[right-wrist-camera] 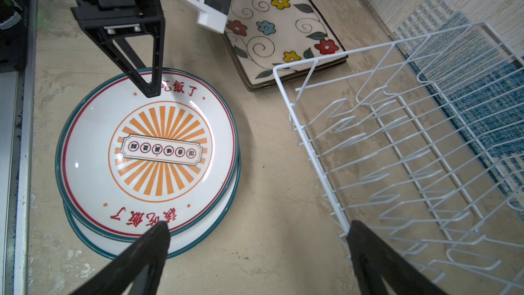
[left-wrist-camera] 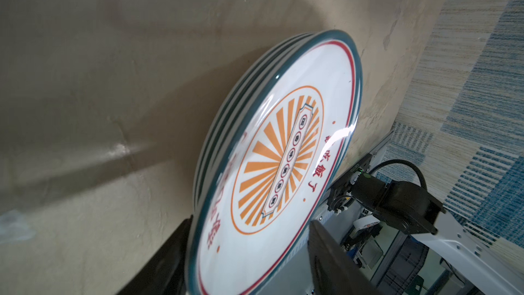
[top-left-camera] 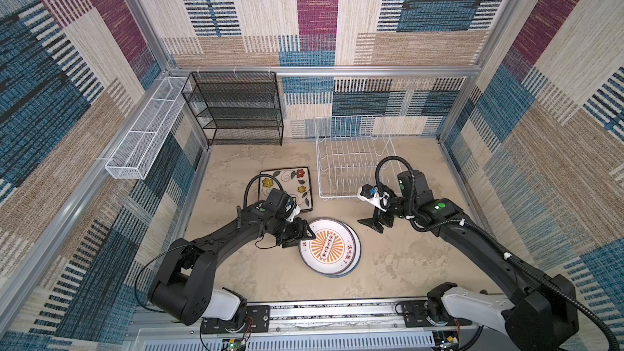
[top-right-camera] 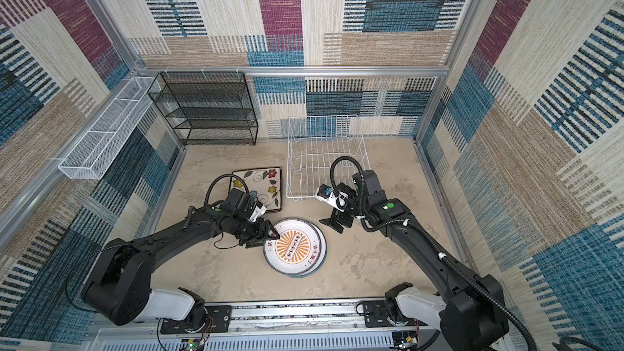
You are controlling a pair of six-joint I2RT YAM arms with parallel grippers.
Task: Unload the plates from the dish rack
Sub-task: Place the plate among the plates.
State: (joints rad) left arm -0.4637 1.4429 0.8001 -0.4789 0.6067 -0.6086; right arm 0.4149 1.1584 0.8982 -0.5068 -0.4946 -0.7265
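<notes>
Left gripper [top-left-camera: 299,236] reaches in low from the robot's left and stands astride the left rim of the round plates [top-left-camera: 329,248]. Its jaws are apart, with a gap clearly wider than the rim between them, so nothing appears to be clamped. Right gripper [top-left-camera: 378,221] hangs with its jaws spread wide and empty above the table [top-left-camera: 405,265], between the dish rack and the round stack.

Dish rack [top-left-camera: 353,160]: stands at the back of the table, just right of the middle. Every slot between its tines is bare in both top views and in the right wrist view. No plate is left to lift out.

Square plates [top-left-camera: 290,180]: stacked flat and face up, just left of the rack and apart from it. Neither gripper touches them.

Round plates: stacked flat and face up, nearer the robot than the square stack and clear of the rack. The top round plate [right-wrist-camera: 147,148] sits shifted on the one beneath it, toward the left gripper.

Governing relation: the round stack lies straight ahead of the left gripper's fingers [left-wrist-camera: 326,253], toward the robot's right. In the left wrist view, one finger lies on the table side of the rim and the other over the plate's face. A round plate has no long axis, so the finger line sets the direction.

Judgement: the clear exit is back along that line, toward the robot's left. A lift before both fingers clear the rim could catch the overhanging edge and tip the top plate. The left arm is nearer the stack and the right arm is nearer the rack.
</notes>
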